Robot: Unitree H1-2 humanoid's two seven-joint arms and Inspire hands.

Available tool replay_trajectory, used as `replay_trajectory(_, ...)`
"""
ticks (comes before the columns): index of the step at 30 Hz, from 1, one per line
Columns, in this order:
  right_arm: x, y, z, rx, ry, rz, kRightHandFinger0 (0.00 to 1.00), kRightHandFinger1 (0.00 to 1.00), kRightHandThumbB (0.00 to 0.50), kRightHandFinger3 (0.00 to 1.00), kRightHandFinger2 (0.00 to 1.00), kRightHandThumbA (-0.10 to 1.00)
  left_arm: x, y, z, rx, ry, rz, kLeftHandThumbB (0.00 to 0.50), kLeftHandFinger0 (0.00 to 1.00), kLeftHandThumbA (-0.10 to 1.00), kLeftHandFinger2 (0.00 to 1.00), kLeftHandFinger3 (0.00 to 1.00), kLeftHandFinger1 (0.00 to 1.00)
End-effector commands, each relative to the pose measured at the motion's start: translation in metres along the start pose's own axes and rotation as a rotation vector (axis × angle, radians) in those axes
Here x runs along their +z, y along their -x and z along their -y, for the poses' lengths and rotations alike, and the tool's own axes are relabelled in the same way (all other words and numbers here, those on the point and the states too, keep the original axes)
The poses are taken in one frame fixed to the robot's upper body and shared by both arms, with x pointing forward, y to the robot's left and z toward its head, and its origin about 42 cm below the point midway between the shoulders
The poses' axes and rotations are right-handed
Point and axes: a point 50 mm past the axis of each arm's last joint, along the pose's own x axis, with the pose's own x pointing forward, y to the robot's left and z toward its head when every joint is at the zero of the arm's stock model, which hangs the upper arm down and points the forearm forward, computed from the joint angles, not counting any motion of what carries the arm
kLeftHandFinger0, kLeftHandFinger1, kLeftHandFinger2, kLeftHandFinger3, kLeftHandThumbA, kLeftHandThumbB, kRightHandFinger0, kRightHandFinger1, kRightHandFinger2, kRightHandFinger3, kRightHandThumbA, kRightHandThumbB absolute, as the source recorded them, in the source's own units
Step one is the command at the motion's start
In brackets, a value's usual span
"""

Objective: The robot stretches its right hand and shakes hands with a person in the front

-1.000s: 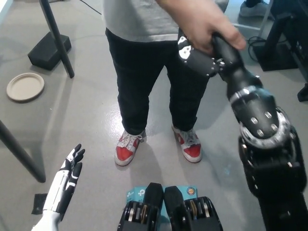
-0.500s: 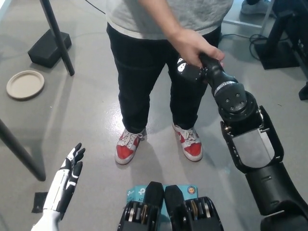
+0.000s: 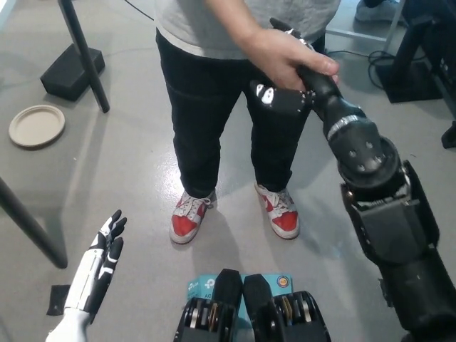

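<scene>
A person in a grey shirt, black trousers (image 3: 214, 107) and red-and-white shoes stands right in front of me. The person's hand (image 3: 285, 53) is wrapped around my black right hand (image 3: 281, 96), which reaches forward and up at the top middle; my fingers are open in the person's grip. Most of my right hand is hidden under theirs. My black right arm (image 3: 370, 192) runs up from the bottom right. The white left hand (image 3: 96, 267) rests at the lower left, fingers spread, holding nothing.
A round beige plate (image 3: 37, 126) lies on the grey floor at the left. A black table leg (image 3: 84, 53) and its block foot (image 3: 71, 71) stand at the upper left, another dark leg (image 3: 28, 224) at the left edge. Dark equipment and cables sit at the upper right.
The clasped hands dropped lower and then rose again; my right forearm swung with them. The left hand stayed still.
</scene>
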Motion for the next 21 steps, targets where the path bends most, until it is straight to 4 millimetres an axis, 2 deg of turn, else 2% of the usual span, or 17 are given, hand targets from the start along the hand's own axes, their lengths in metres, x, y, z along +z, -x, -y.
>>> replay_trajectory(1,0.012,0.024,0.017,0.005,0.051,0.106,1.0,1.0,0.472,1.0,1.0,1.0,0.013,-0.006,-0.007,-0.007,-0.018,0.072,0.116,1.0,1.0,1.0,1.0,1.0)
replay_trajectory(4,0.008,0.044,0.027,-0.013,0.078,0.128,1.0,1.0,0.46,1.0,1.0,1.0,0.014,-0.006,-0.007,-0.007,-0.032,0.068,0.121,1.0,1.0,1.0,1.0,1.0)
replay_trajectory(6,0.004,0.061,0.035,-0.028,0.062,0.126,1.0,1.0,0.475,1.0,1.0,1.0,0.013,-0.006,-0.007,-0.009,-0.032,0.075,0.113,1.0,1.0,1.0,1.0,1.0)
replay_trajectory(9,-0.008,0.092,0.049,-0.066,0.066,0.154,1.0,1.0,0.446,1.0,1.0,1.0,0.013,-0.007,-0.007,-0.01,-0.027,0.076,0.112,1.0,1.0,1.0,1.0,1.0)
replay_trajectory(10,-0.009,0.095,0.052,-0.073,0.071,0.155,1.0,1.0,0.444,1.0,1.0,1.0,0.014,-0.009,-0.008,-0.01,-0.03,0.079,0.112,1.0,1.0,1.0,1.0,1.0)
replay_trajectory(13,-0.032,0.12,0.058,-0.105,0.047,0.087,1.0,1.0,0.438,1.0,1.0,1.0,0.015,-0.011,-0.008,-0.013,-0.034,0.087,0.109,1.0,1.0,1.0,1.0,1.0)
replay_trajectory(16,-0.051,0.132,0.058,-0.118,0.027,0.045,1.0,1.0,0.426,1.0,1.0,1.0,0.015,-0.011,-0.007,-0.014,-0.043,0.085,0.111,1.0,1.0,1.0,1.0,1.0)
replay_trajectory(17,-0.071,0.14,0.055,-0.12,-0.014,0.001,1.0,1.0,0.415,1.0,1.0,1.0,0.015,-0.011,-0.007,-0.014,-0.04,0.085,0.114,1.0,1.0,1.0,1.0,1.0)
replay_trajectory(18,-0.076,0.144,0.056,-0.124,-0.018,-0.012,1.0,1.0,0.415,1.0,1.0,1.0,0.015,-0.011,-0.005,-0.019,-0.037,0.085,0.116,1.0,1.0,1.0,1.0,1.0)
replay_trajectory(19,-0.084,0.149,0.054,-0.13,-0.034,-0.027,1.0,1.0,0.391,1.0,1.0,1.0,0.015,-0.012,-0.005,-0.022,-0.032,0.084,0.117,1.0,1.0,1.0,1.0,1.0)
replay_trajectory(21,-0.107,0.162,0.049,-0.129,-0.07,-0.102,1.0,1.0,0.387,1.0,1.0,1.0,0.015,-0.012,-0.004,-0.019,-0.022,0.082,0.123,1.0,1.0,1.0,1.0,1.0)
